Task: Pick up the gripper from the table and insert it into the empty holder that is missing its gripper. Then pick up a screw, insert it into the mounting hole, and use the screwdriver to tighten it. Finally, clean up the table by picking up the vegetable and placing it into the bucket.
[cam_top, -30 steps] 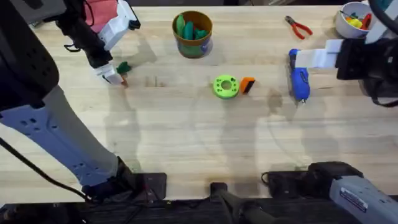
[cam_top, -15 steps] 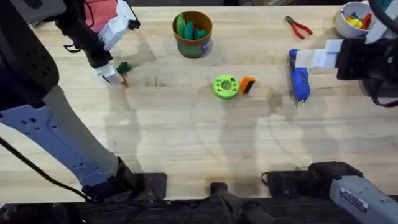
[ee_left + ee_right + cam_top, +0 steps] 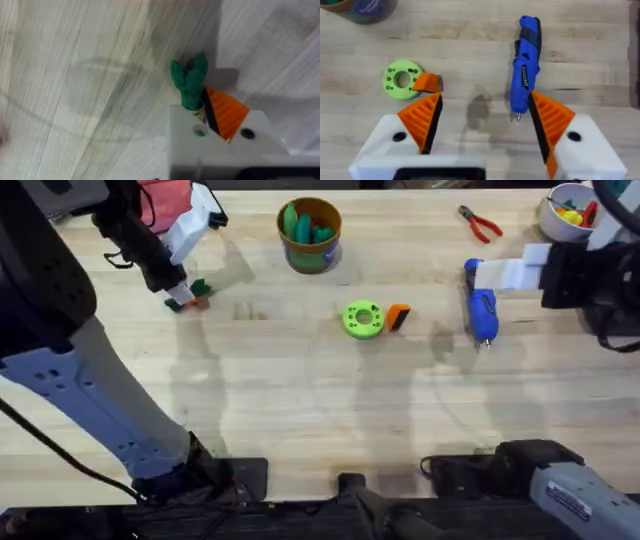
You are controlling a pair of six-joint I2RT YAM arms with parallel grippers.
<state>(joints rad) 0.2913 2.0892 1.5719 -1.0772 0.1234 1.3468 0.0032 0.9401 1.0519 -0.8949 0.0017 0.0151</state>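
Table stock, my two arms over the wood.

My left gripper (image 3: pixel 200 107) is clamped, as far as I can make out, on the vegetable (image 3: pixel 190 82) at far left. My right gripper (image 3: pixel 482 122) spread wide above the screwdriver (image 3: pixel 525 62). Orange gripper (image 3: pixel 398 316) touching green disc (image 3: pixel 362 319), mid-table. Bucket (image 3: pixel 310 240) beyond.

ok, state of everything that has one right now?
left gripper: shut on the vegetable, at the table
right gripper: open, empty, above the table
screwdriver: lying flat
orange gripper fingertip: loose, against the green disc
bucket: upright, green items inside
red-handled pliers: lying flat
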